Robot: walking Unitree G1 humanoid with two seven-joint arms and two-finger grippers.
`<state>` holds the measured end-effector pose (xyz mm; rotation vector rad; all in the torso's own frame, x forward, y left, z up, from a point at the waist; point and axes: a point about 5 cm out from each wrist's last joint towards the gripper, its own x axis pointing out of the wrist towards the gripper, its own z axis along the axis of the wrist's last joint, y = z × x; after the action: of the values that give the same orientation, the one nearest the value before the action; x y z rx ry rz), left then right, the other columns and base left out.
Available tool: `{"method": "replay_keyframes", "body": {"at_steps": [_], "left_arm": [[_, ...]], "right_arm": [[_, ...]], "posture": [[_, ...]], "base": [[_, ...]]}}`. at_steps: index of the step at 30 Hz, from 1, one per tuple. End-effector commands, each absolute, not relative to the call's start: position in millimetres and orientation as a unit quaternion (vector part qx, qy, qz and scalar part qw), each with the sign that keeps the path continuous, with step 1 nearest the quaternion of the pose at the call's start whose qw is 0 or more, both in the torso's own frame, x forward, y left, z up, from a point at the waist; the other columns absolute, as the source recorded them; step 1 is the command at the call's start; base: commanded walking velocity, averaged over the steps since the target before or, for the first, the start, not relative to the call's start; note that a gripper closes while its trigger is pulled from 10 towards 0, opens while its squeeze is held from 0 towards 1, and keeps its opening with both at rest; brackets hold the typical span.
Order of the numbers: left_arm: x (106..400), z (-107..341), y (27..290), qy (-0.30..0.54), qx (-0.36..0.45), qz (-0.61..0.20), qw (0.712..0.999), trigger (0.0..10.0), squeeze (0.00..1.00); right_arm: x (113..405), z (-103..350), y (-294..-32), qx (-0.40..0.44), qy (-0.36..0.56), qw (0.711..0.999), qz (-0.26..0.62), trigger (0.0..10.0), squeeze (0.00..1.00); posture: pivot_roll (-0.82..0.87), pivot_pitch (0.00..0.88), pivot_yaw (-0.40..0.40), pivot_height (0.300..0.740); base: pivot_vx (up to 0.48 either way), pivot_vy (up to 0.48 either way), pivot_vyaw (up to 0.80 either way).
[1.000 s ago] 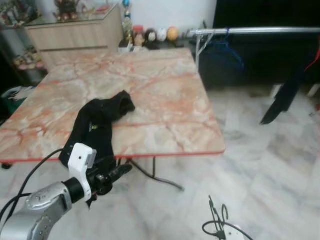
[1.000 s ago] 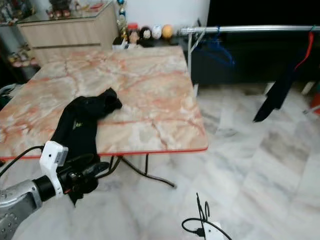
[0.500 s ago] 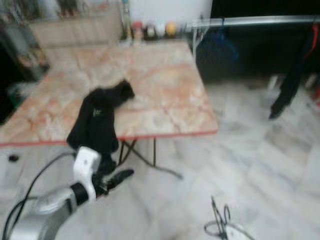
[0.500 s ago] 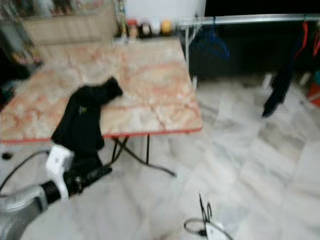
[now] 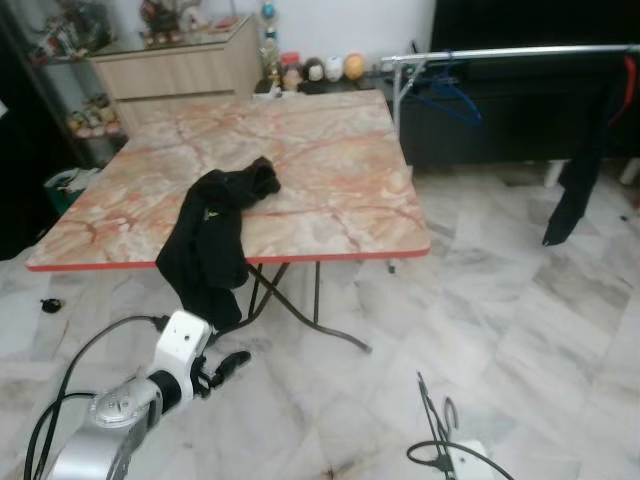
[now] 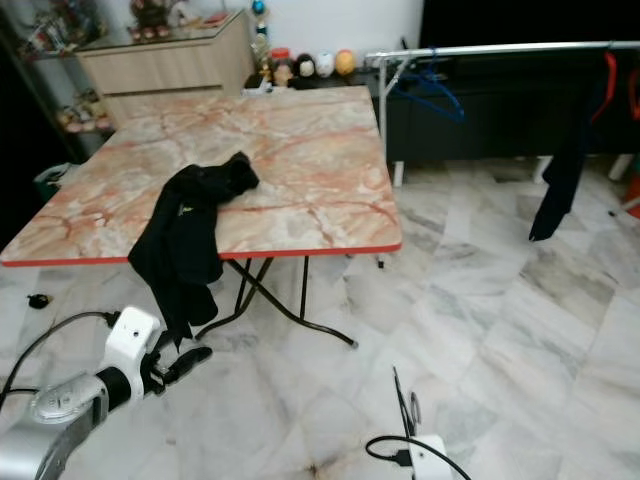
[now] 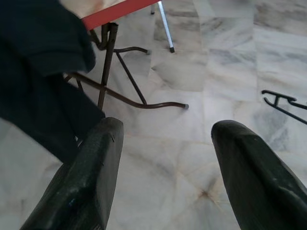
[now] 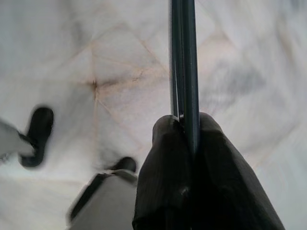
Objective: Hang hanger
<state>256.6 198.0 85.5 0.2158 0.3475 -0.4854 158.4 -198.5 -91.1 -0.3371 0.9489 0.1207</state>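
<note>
Hanger [image 8: 183,62]: a thin dark bar, pinched between the pressed-together jaws of your right gripper [image 8: 184,125]. In the right wrist view it runs straight up from the jaws to the top edge of the frame, long axis in line with the fingers, marble floor [image 5: 520,330] behind it. In the left eye view a black wire shape, probably the same hanger, sits at the bottom of the frame right of centre; too thin to be sure which part.

Left gripper [image 5: 228,366]: lower left of the left eye view, higher than the worktop, in front of the worktop's near edge. Jaws spread, nothing between them. In the left wrist view both fingers [image 7: 91,177] frame bare floor and the folding table legs [image 7: 124,86].

Black garment [image 5: 215,235]: draped over the near edge of the marble-patterned worktop [image 5: 330,180], partly hanging down, just beyond the left gripper.

Clothes rail [image 5: 520,50]: upper right of the left eye view, beyond the far right corner of the worktop. It carries a blue hanger [image 5: 445,95] near its left end and a dark garment [image 5: 585,165] toward the right.

Judgement: the rail lies ahead and to the right, well apart from both grippers; your right arm is nearer and already holds the hanger. You need to close on the rail, then raise the hook over it.
</note>
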Motion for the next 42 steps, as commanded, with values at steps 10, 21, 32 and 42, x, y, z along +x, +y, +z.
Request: {"method": "replay_keyframes", "body": {"at_steps": [10,21,32,42], "left_arm": [[265,87,190,0.152,0.146,-0.289,0.934,10.0,0.0],[264,90,191,0.142,0.153,-0.309,0.928,10.0,0.0],[257,97,192,0.148,0.167,-0.364,0.904,10.0,0.0],[242,109,182,0.195,0.141,-0.51,0.826,10.0,0.0]], "right_arm": [[291,29,-210,-0.224,0.179,0.935,0.209,10.0,0.0],[277,55,-224,-0.249,0.244,0.85,0.393,10.0,0.0],[242,45,-225,-0.245,0.316,0.77,0.497,10.0,0.0],[239,85,-212,-0.184,0.277,0.714,0.617,10.0,0.0]], "posture": [[0.02,0.0,0.025,0.74],[0.03,0.0,0.006,0.74],[0.04,0.0,0.01,0.74],[0.05,0.0,0.007,0.74]], "base": [[0.0,0.0,0.0],[0.0,0.0,0.0],[0.0,0.0,0.0],[0.0,0.0,0.0]]}}
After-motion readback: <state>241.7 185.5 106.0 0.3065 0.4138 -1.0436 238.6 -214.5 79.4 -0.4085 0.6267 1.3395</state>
